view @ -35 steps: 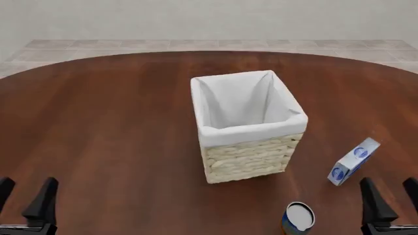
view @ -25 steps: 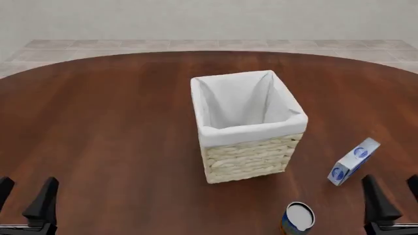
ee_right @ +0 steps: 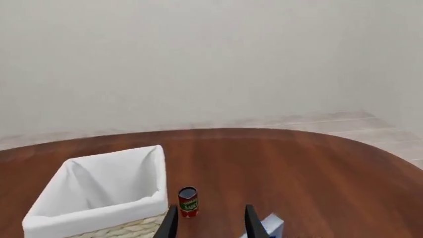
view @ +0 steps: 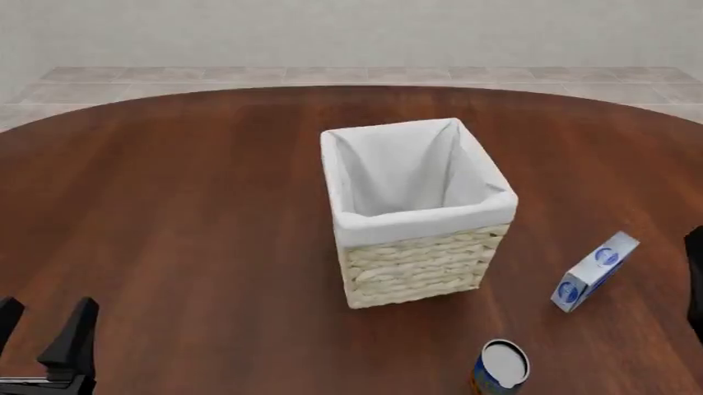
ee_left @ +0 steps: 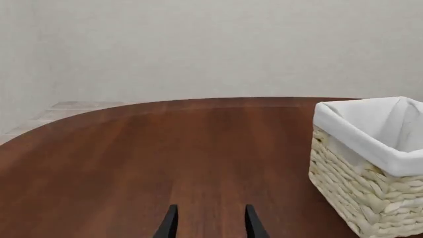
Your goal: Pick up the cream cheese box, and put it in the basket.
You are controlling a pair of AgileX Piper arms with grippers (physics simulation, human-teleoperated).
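Observation:
The cream cheese box (view: 593, 271), a small white carton with blue round logos, stands tilted on the table to the right of the basket (view: 423, 247). The basket is tall, woven and lined with white cloth. My right gripper (ee_right: 210, 225) is open. Its wrist view shows a corner of the box (ee_right: 272, 225) just past one finger and the basket (ee_right: 99, 196) to one side. Only a dark sliver of one finger (view: 696, 276) shows at the front view's right edge, beside the box. My left gripper (view: 42, 329) is open and holds nothing, far from both; its wrist view shows the basket (ee_left: 370, 168).
A round can with a white top (view: 502, 366) stands near the table's front edge, below the basket and left of the box. In the right wrist view a red can (ee_right: 188, 201) stands by the basket's corner. The brown table (view: 176, 206) curves away at the back.
My right gripper has moved up and to the right, mostly leaving the front view. The box, basket, can and left gripper have not moved.

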